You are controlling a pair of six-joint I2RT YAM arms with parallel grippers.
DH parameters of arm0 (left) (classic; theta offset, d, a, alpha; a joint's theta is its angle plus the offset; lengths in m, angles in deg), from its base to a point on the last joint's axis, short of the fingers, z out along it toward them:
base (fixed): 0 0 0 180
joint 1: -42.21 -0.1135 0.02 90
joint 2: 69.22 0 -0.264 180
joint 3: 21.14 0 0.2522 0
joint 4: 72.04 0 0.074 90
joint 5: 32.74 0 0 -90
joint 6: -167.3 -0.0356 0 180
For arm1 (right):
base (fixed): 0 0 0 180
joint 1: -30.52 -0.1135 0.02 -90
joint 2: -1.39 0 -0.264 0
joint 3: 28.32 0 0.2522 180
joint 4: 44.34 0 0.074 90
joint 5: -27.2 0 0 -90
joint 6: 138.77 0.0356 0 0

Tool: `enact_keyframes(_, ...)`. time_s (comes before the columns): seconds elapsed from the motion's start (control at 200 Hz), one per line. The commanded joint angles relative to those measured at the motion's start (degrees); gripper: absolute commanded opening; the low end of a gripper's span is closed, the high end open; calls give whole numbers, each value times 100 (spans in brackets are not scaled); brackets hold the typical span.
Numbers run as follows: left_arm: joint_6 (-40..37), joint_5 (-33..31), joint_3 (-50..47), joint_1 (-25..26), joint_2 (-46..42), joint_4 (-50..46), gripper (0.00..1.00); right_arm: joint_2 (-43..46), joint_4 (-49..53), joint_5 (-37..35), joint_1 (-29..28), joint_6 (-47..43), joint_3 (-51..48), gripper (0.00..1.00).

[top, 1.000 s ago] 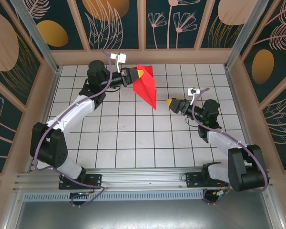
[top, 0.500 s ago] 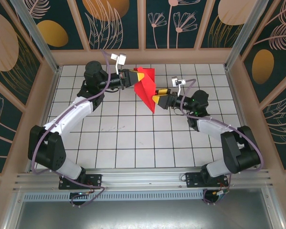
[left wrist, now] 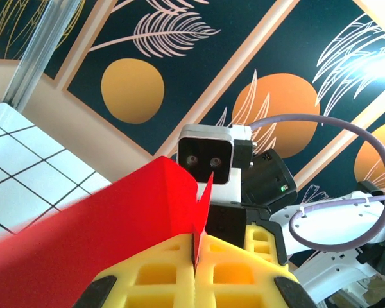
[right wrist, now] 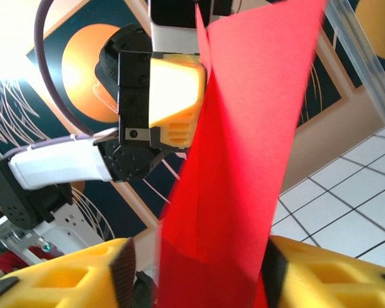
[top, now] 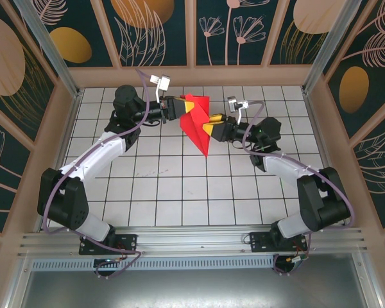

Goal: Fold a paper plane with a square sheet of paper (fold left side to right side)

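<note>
Plane (top: 196,126) looks near-finished, a creased dart held above the tabletop (top: 160,186): left claw (top: 179,107) clamped on its wide end, right claw (top: 209,129) apart astride it, final creasing probably left.

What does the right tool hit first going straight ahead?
The red paper plane: it sits between the open jaws of the right tool. Beyond it, probably the left tool gripping it; depth unclear.

Tiled bench (top: 160,192), painted wall panels (top: 147,25).
White squares with dark grid lines; dark panels with orange discs and pale leaf outlines; an aluminium rail (top: 179,247) along the near edge.
</note>
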Motion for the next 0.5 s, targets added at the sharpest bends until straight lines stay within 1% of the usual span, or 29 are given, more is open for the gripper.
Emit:
enact_keyframes(0.0,59,141,-53,31,-73,328,0,18,-24,141,-37,-148,222,43)
enact_keyframes(0.09,36,134,-61,38,-60,295,0,74,279,99,-37,-331,246,26)
enact_keyframes(0.125,24,127,-62,37,-49,264,0,103,400,73,-37,-402,247,21)
enact_keyframes(0.175,-10,113,-53,38,-42,213,5,156,613,32,-41,-543,256,17)
enact_keyframes(0.225,-99,47,-47,38,-48,74,15,228,902,-19,-40,-726,261,14)
enact_keyframes(0.28,-420,-112,1,37,-98,-314,19,327,1378,-104,-37,-1021,294,11)
enact_keyframes(0.295,-529,-172,19,36,-128,-456,21,360,1511,-136,-37,-1116,303,11)
enact_keyframes(0.315,-673,-275,51,31,-165,-625,27,412,1727,-180,-37,-1257,317,10)
enact_keyframes(0.365,-1194,-653,128,30,-304,-1244,45,532,2462,-330,-39,-1678,407,7)
enact_keyframes(0.4,-1488,-976,149,30,-409,-1632,53,629,2929,-483,-35,-1938,445,6)
enact_keyframes(0.445,-1782,-1455,105,22,-611,-1978,60,754,3629,-768,-29,-2354,530,2)
enact_keyframes(0.495,-2049,-1983,2,20,-853,-2257,64,899,4512,-1251,-49,-2838,671,0)
